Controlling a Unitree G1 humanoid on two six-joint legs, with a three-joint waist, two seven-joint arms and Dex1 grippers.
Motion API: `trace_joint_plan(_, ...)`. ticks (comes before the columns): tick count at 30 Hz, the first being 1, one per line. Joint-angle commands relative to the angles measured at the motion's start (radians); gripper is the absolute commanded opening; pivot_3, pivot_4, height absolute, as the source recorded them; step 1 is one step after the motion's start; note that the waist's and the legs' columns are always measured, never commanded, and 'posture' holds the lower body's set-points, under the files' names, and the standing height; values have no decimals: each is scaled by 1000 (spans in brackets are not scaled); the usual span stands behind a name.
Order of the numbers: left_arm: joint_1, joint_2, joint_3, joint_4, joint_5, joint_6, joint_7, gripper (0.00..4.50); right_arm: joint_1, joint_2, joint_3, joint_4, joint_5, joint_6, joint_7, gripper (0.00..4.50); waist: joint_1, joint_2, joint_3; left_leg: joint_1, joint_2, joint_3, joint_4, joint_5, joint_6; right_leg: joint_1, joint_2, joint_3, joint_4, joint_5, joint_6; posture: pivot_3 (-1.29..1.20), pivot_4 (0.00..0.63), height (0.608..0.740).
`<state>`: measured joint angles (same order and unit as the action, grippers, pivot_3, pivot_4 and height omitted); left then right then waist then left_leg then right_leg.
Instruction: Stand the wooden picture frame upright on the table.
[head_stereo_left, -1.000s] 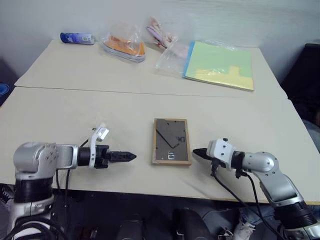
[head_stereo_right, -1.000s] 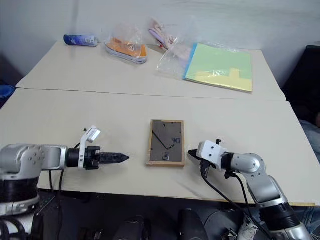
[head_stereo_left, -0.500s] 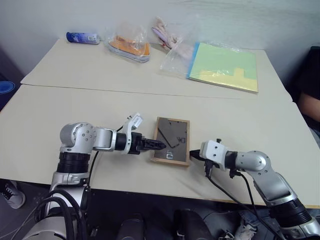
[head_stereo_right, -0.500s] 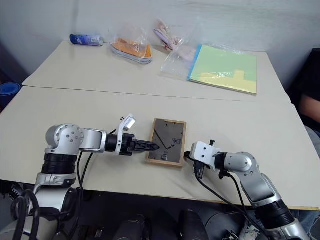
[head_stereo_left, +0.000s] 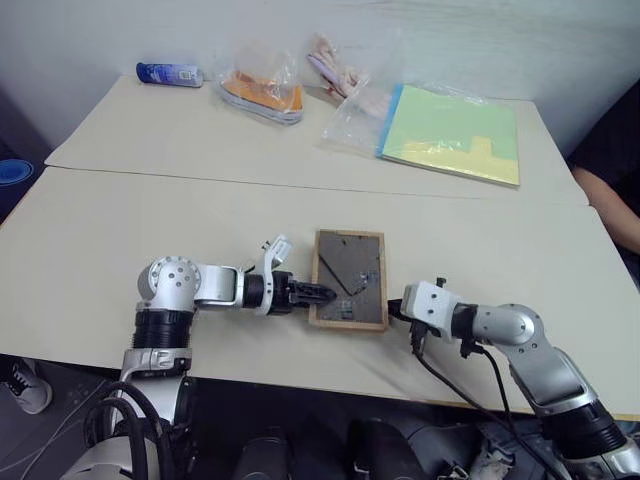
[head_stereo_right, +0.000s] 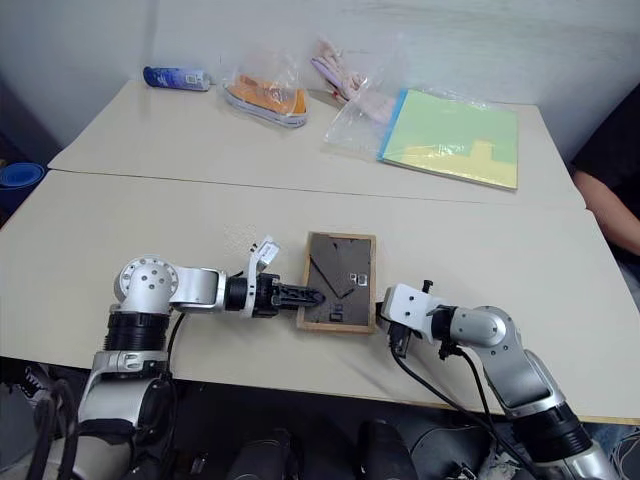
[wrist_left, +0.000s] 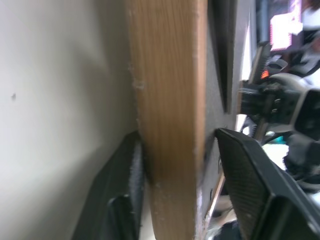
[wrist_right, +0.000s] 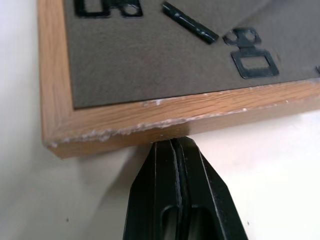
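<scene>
Light wood frames the wooden picture frame (head_stereo_left: 348, 279), which lies flat on the table (head_stereo_left: 150, 220) with its dark backing up, near the front edge. Its long axis runs away from the robot, so each long side faces one arm. The left gripper (head_stereo_left: 318, 295) reaches in from the left, and its fingers (wrist_left: 250, 170) straddle the left long edge, one under and one over; they seem to touch the wood, but I cannot tell if the grip is firm. The right gripper (head_stereo_left: 395, 306) has its fingers pressed together and its tip rests against the right long edge, like a stop. Probably the left arm must tilt the frame up against it.
</scene>
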<state>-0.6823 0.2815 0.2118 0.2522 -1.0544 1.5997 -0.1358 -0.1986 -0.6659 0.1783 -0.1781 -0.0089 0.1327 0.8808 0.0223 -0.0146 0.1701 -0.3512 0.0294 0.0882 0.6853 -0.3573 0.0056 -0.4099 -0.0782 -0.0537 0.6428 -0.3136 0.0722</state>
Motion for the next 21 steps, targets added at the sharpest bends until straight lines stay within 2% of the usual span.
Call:
trace_joint_plan(1, 32, -44, 5, -4, -26, 15, 40, 1533, 6, -8, -11, -30, 16, -20, 9, 0, 0, 0, 0, 0, 0, 0, 0, 0, 0, 0, 0, 0, 0, 0, 0, 0, 150, 740)
trace_joint_plan(3, 49, -34, 17, -16, -64, 15, 43, 1401, 17, -18, -32, -37, 40, -7, 23, 0, 0, 0, 0, 0, 0, 0, 0, 0, 0, 0, 0, 0, 0, 0, 0, 0, 150, 740)
trace_joint_plan(4, 63, -41, 62, -53, -65, -2, 35, 1338, 29, -19, -67, -51, 90, 25, 37, 0, 0, 0, 0, 0, 0, 0, 0, 0, 0, 0, 0, 0, 0, 0, 0, 0, 150, 740)
trace_joint_plan(5, 74, -35, 85, -86, -60, -11, 23, 1297, 39, -19, -102, -63, 138, 43, 50, 287, 0, 0, 0, -1, 0, -1, 0, 0, 0, 0, 0, 0, 0, 0, 0, 0, 150, 740)
trace_joint_plan(6, 82, -32, 101, -110, -53, -15, 14, 1296, 45, -19, -126, -71, 171, 55, 59, 388, -2, -1, 0, -1, 0, 0, -1, 0, 0, 0, 0, 0, 0, 0, 0, 0, 150, 740)
trace_joint_plan(7, 105, -21, 102, -166, -36, -89, -30, 1280, 53, -28, -154, -87, 230, 88, 89, 583, -2, -1, 1, -1, 0, 0, -1, 0, 0, 0, 0, 0, 0, 0, 0, 0, 150, 740)
trace_joint_plan(12, 186, 85, -9, -325, 109, -399, -274, 1261, 27, -38, -254, -121, 458, 164, 190, 2240, -24, -1, 2, -1, 1, 0, -1, 1, -3, -1, 2, 0, -2, 0, 0, 0, 150, 740)
trace_joint_plan(17, 198, 134, -106, -381, 216, -589, -423, 1260, -115, 15, -266, -167, 693, 422, 117, 3951, -28, 1, 3, 1, 2, 2, -2, 1, -4, -2, 3, 2, 0, 0, 0, 0, 150, 740)
trace_joint_plan(19, 201, 146, -142, -394, 249, -635, -467, 1260, -171, 40, -249, -168, 719, 484, 75, 4484, -25, 1, 3, -1, 2, 1, -2, 1, -4, -4, 2, 2, 0, 0, 0, 0, 150, 740)
trace_joint_plan(21, 202, 142, -152, -394, 258, -650, -481, 1260, -229, 72, -219, -153, 710, 519, 32, 4484, -24, 1, 3, -2, 2, 1, -3, 1, -3, -4, 2, 1, 0, 0, 0, 0, 150, 740)
